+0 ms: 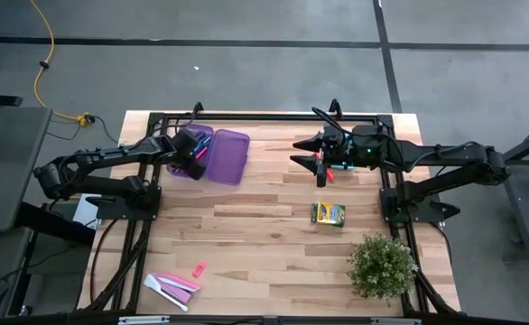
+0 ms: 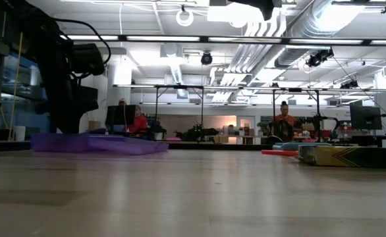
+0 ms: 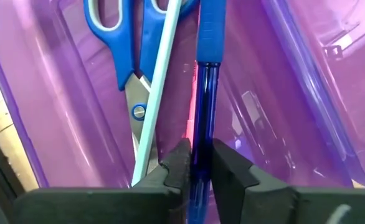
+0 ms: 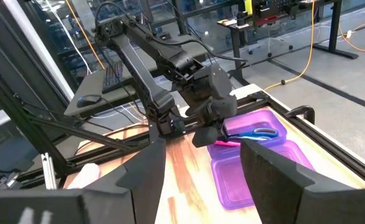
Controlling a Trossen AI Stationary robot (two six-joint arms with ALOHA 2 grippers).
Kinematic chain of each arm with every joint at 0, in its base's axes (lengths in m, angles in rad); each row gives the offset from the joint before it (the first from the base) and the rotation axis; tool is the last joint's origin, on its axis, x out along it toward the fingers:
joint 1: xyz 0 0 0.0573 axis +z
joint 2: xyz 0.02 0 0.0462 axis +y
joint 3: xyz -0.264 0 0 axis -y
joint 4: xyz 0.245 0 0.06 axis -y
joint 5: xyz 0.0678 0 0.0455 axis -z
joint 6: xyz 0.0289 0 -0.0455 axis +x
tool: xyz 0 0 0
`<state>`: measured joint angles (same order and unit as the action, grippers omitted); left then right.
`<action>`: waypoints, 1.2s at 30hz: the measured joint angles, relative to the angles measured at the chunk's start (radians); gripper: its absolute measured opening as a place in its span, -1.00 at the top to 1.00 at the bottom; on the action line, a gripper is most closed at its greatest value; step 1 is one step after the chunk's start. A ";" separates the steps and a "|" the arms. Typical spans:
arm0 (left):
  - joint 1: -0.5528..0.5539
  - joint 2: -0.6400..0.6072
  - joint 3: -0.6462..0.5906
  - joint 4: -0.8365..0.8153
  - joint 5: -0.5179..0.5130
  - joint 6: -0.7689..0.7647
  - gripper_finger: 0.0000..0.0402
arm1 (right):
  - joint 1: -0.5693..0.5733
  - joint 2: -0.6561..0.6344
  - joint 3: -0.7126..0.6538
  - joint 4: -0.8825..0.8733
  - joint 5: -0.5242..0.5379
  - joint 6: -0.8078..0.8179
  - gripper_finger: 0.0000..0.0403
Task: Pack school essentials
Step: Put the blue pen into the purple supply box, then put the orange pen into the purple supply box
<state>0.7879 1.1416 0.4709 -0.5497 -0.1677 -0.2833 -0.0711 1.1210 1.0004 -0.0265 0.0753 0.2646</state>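
Placement is the step in hand: I have the left gripper [image 3: 196,168] clamped on the blue pen [image 3: 206,93], held inside the purple case [image 1: 231,155] near the table's far-left corner, beside the scissors [image 3: 123,43]. Next I judge a release is needed. Right gripper [image 1: 322,163] hovers half open, empty, mid-table far edge. Crayon box [image 1: 329,214] waits unpacked.

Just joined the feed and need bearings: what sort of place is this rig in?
Probably an open robotics lab or workshop: exposed ceiling ducts, more metal-framed workstations with seated people behind, and a concrete floor around the wooden table.
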 joint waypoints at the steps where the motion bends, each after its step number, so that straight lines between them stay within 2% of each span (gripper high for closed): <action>1: 0.000 0.000 0.000 0.001 0.000 -0.001 0.79 | 0.000 0.000 0.000 0.000 0.000 -0.001 0.01; 12: 0.000 0.000 0.025 0.001 0.002 -0.002 0.36 | 0.000 0.000 0.000 0.000 0.000 -0.003 0.01; 15: 0.000 -0.001 0.083 -0.058 0.007 0.014 0.24 | 0.000 0.000 0.000 0.000 0.000 -0.003 0.01; 20: -0.002 -0.023 0.236 -0.159 0.091 0.059 0.11 | 0.000 0.000 0.000 0.000 0.000 -0.003 0.01; 23: -0.008 -0.069 0.330 -0.159 0.141 0.053 0.09 | 0.000 0.000 0.000 0.000 0.000 -0.003 0.01; 25: -0.020 -0.126 0.374 -0.106 0.161 0.021 0.09 | 0.000 0.000 0.000 0.000 0.000 -0.003 0.01; 28: -0.064 -0.241 0.387 0.066 0.194 -0.038 0.09 | 0.000 0.000 0.000 0.000 0.000 -0.003 0.01; 33: -0.202 -0.435 0.323 0.428 0.247 -0.020 0.09 | 0.000 0.000 0.000 0.000 0.000 -0.004 0.01; 36: -0.295 -0.523 0.265 0.572 0.254 -0.020 0.09 | 0.000 0.000 0.000 0.000 0.000 -0.011 0.01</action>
<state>0.4931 0.6188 0.7358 0.0222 0.0862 -0.3031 -0.0711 1.1210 1.0004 -0.0261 0.0757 0.2537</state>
